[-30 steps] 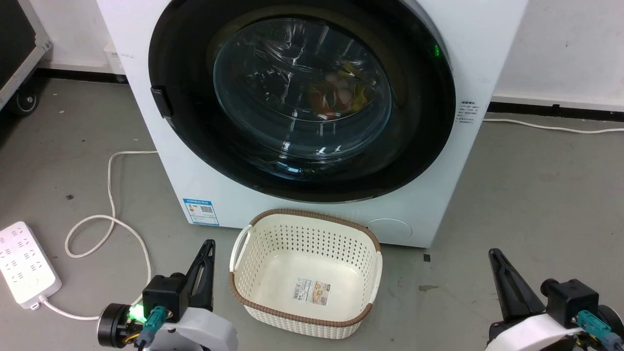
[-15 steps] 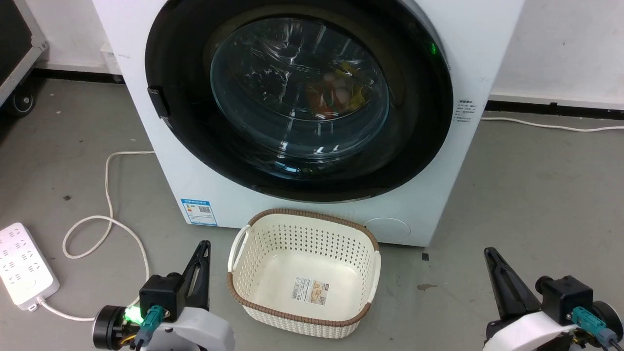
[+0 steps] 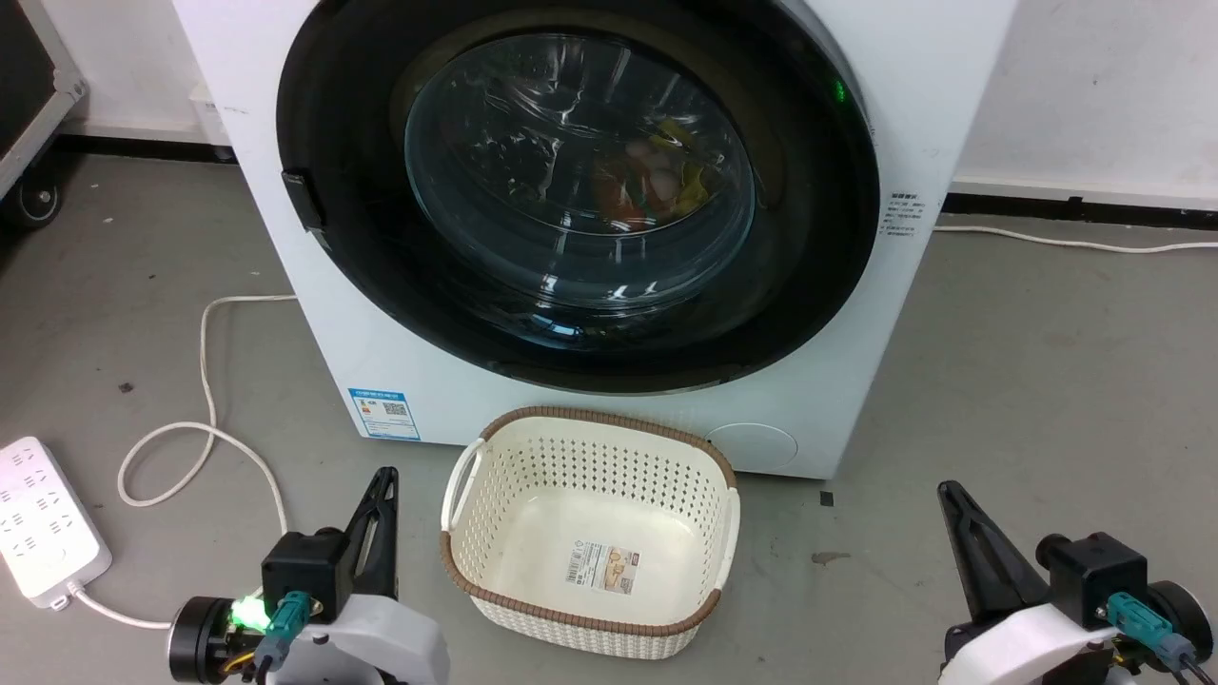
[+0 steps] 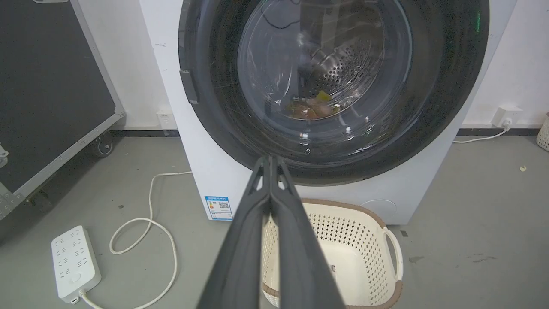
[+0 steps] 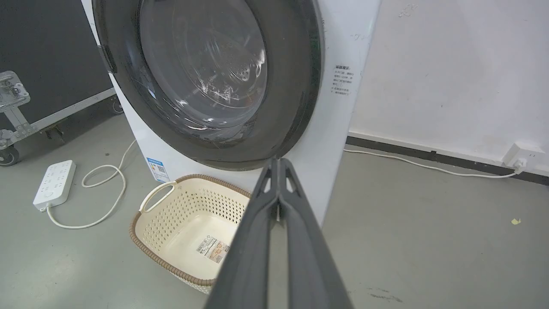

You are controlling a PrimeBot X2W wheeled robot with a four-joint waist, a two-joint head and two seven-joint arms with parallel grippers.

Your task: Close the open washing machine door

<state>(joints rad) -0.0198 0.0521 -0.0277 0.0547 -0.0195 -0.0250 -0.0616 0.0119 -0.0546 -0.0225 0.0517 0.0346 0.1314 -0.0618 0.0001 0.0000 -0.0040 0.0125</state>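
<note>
The white washing machine fills the upper middle of the head view, a blue label low on its front. Its round glossy black washing machine door lies flat against the front, with coloured laundry visible behind the glass bowl. The door also faces the left wrist camera, and the door is seen at an angle in the right wrist view. My left gripper is shut and holds nothing, low on the left. My right gripper is also shut and holds nothing, low on the right. Both are well short of the washer.
A cream perforated basket with a brown rim stands on the floor directly before the washer, between my grippers. A white power strip and its looping cable lie at the left. A wheeled black case stands at the far left.
The whole head view has drifted slightly left, so the camera moved. Both grippers sit at about the same height in the picture. The door and basket have not changed.
</note>
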